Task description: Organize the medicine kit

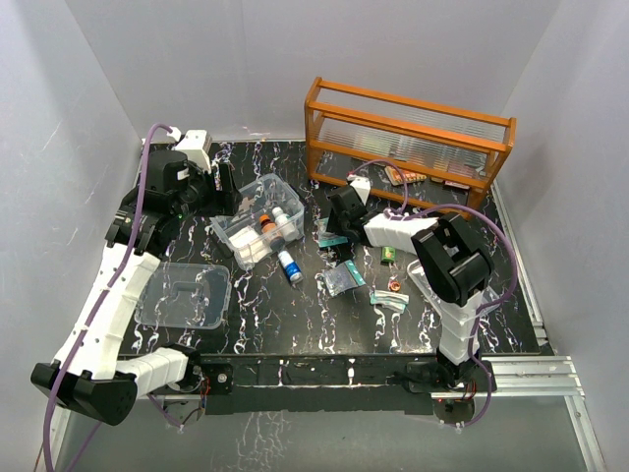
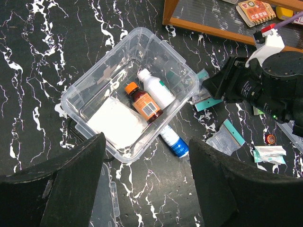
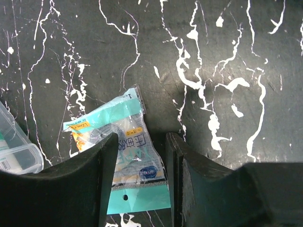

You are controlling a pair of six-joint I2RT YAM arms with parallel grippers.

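The left tool [image 2: 147, 156] hangs, jaws wide apart, over the clear plastic medicine kit [image 2: 163, 54], left of middle on the black marbled table [image 1: 295, 324]. The kit looks light, stiff and slick, best pinched at a wall's rim. Beyond, the right tool [image 3: 141, 142] stands, jaws apart, astride a limp teal sachet [image 3: 120, 118].

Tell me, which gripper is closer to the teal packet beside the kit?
Right. The right gripper straddles the packet; the left gripper hovers above the kit, farther away.
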